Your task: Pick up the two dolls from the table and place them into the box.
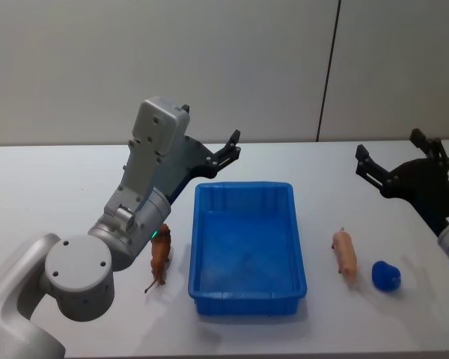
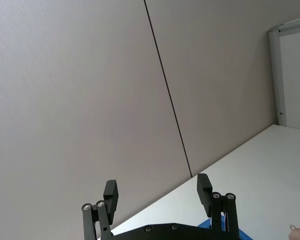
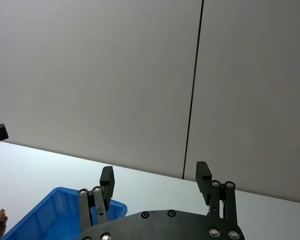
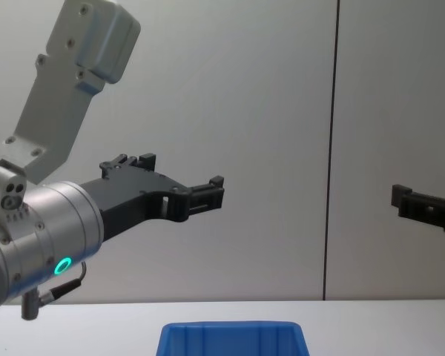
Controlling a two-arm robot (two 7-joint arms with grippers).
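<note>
- Nearest us, the brown animal doll (image 1: 159, 258) lies on the white desk (image 1: 60, 194) just beside the box's left wall. It is partly hidden behind the left arm's wrist, and nothing grips it.
- On the other side, the pink pig doll (image 1: 345, 256) lies on the desk near the box's right wall. A small blue object (image 1: 386, 276) sits just beside it, farther to the right.
- Between the two dolls sits the blue box (image 1: 243, 254). We see its floor bare, so neither doll is in it.
- Farther back, the left claw (image 1: 232, 147) hangs raised above the desk, past the box's far left corner. Its fingers are spread wide and hold nothing, which the left wrist view confirms.
- The right claw (image 1: 393, 149) hangs raised at the far right, well apart from the pig doll. Its fingers are likewise spread and hold nothing.
- We judge that no part of the task is done. Both pick-ups and both placements are left, and each claw would first have to come down to the doll on its own side.
</note>
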